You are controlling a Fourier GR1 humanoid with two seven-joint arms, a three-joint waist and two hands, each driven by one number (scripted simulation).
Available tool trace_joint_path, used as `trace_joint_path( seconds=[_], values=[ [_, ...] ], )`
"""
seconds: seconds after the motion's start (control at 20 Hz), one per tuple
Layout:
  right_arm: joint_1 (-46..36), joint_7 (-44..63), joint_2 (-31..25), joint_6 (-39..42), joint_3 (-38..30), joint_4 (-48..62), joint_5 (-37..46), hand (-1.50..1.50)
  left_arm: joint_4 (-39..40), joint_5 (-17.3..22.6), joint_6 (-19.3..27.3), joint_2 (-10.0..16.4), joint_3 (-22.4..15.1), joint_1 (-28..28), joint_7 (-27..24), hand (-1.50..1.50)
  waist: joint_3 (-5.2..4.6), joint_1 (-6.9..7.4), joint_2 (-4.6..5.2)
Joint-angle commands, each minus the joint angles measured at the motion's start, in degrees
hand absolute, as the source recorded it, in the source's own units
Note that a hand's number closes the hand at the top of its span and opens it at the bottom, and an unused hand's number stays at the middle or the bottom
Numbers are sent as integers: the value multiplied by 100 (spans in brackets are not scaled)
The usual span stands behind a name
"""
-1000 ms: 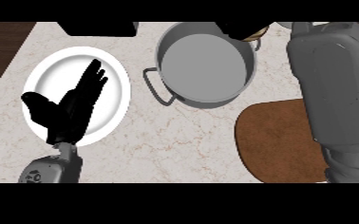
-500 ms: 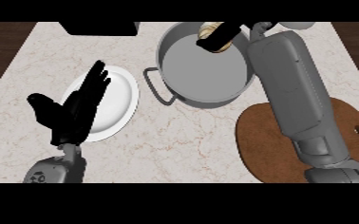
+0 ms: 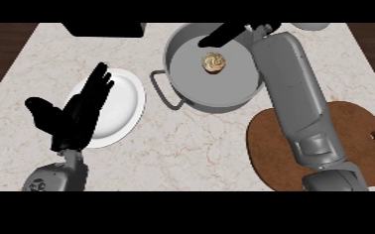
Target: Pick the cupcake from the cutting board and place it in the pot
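The cupcake [image 3: 214, 62] sits upright on the floor of the grey pot [image 3: 219, 94], in the pot's far half and a little left of its middle, touching neither wall. The right robot hand [image 3: 225, 33] hangs over the pot's far rim, just beyond the cupcake and apart from it. Its dark fingers are stretched out and released, grasping nothing. Its grey forearm [image 3: 293, 89] runs along the pot's right side, crossing the rim there.

Near and to the right of the pot lies the brown cutting board [image 3: 271, 153], partly hidden under that forearm (no cupcake shows on the part that is visible). The pot's looped handle [image 3: 164, 91] sticks out on its left side over the pale marbled desk [image 3: 198, 148].

Left of the pot, past the handle, is a white plate [image 3: 124, 104]. The left robot hand [image 3: 77, 116] rests over the plate's left part, fingers straight and spread, holding nothing. Far left of the pot, at the desk's back edge, sits a dark block [image 3: 102, 29].
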Motion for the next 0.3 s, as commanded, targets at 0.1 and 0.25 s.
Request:
trace_joint_path(
  seconds=[0.1,0.25],
  values=[
    [21,-809,-132,-1039,-720,36,-441,-150,-218,53,-51,40,-1,119,122,0,2,7,-12],
    [-84,-777,-319,-1224,-893,158,-559,-150,99,17,68,-62,38,-211,141,0,-1,-67,-16]
  ],
)
